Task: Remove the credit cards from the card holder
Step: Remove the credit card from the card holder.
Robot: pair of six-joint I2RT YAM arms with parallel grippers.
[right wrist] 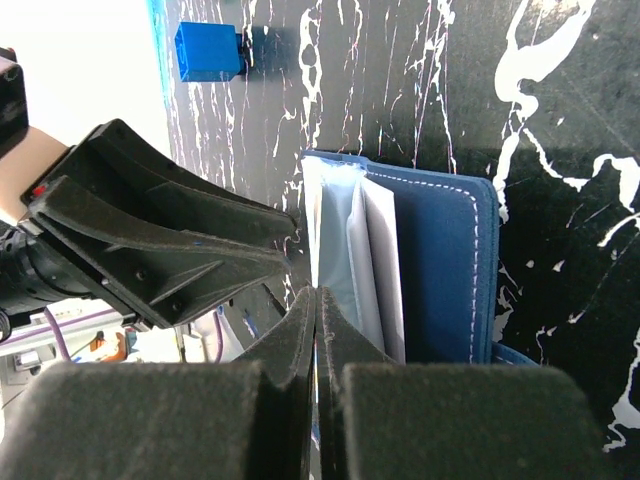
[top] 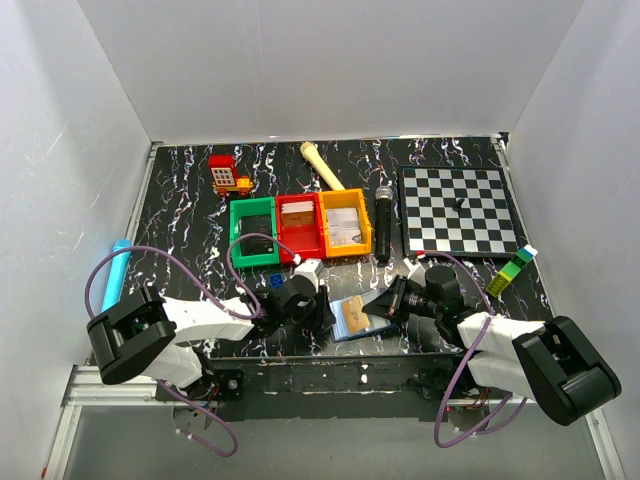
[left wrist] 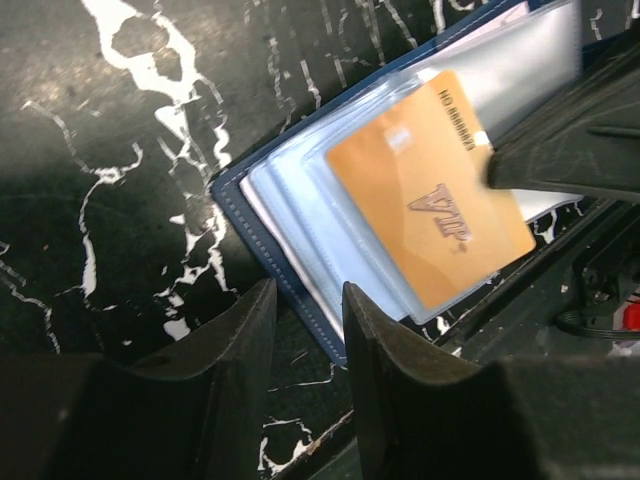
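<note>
**Left gripper** (left wrist: 305,300): the fingers are held a little apart with nothing between them; bare table (left wrist: 100,250) is seen through the gap. It is placed low over the table, just short of the near corner of the card holder.

**Right gripper** (right wrist: 315,300): the fingers are pressed together. The tips are set at the open edge of the card holder, against the clear sleeves (left wrist: 300,210). Whether a sleeve is pinched between them cannot be told.

**Card holder** (right wrist: 440,270): navy, laid open and flat on the table between the two grippers. From the left gripper it lies ahead and to the right. It is touched by the right gripper and is only just beside the left one.

**Contents of card holder:**
- One gold card (left wrist: 430,195), lying face up among the sleeves. Its long axis runs slantwise, across in front of the left fingertips. The middle of its far edge is covered by the right gripper.
- Pale cards (right wrist: 385,270), stacked flat within the sleeves.
- Judgement: the gold card is best reached by the left gripper, by a short advance to the right.

**Other containers** (well behind, in a row):
- Green bin (top: 236,225): contents cannot be made out.
- Red bin (top: 283,230): a tan item is held.
- Orange bin (top: 368,225): a white item is held.
</note>
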